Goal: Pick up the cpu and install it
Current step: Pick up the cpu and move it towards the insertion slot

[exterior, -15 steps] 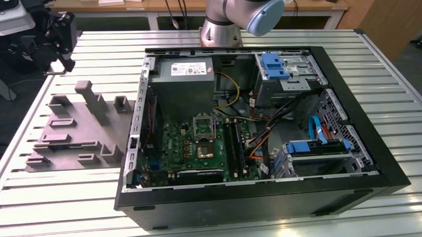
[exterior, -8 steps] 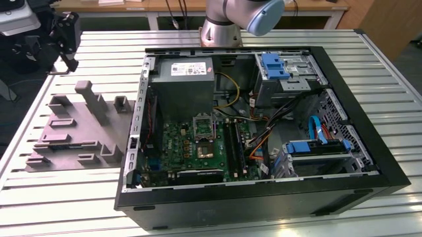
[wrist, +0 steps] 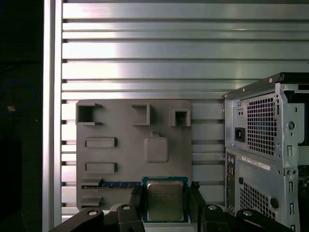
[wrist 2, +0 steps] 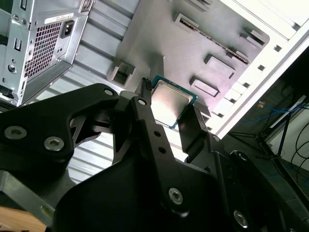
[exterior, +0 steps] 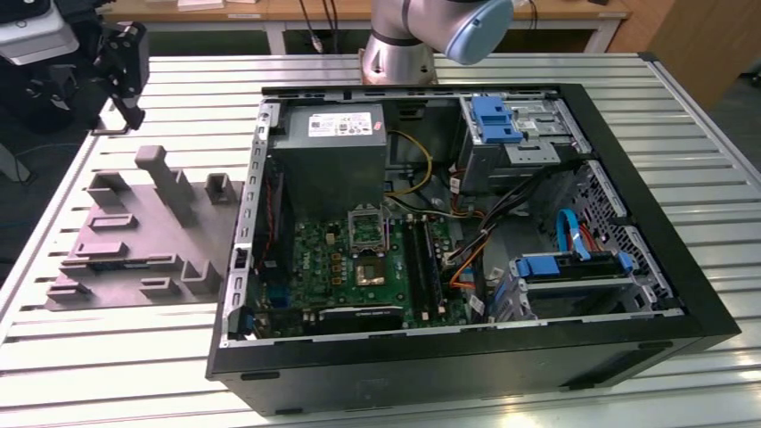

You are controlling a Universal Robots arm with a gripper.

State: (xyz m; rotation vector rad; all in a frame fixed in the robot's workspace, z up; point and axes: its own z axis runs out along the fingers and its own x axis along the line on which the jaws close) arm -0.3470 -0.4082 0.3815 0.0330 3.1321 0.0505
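the gripper (wrist: 165, 194) has its two black fingers (wrist: 136, 199) clenched on opposite edges of the cpu (wrist: 165, 199), the pale metal top facing the camera in both wrist views. faint engraved print crosses that top, too fine to make out. a green rim shows round the metal lid.

in the first wrist view the held cpu is up in the air, in line with the near edge of a grey moulded fixture plate (wrist: 130, 145) with raised blocks and open pockets; the plate lies on the ribbed aluminium counter (wrist: 145, 48).

beside the plate stands the open computer case (exterior: 476, 357). its rear panel carries a white label (wrist: 256, 164), print not legible. in the exterior view the power supply (exterior: 333, 169) inside wears another white label (exterior: 342, 125), also unreadable, and the metal-framed socket (exterior: 366, 227) on the green board is bare, well apart from the cpu.
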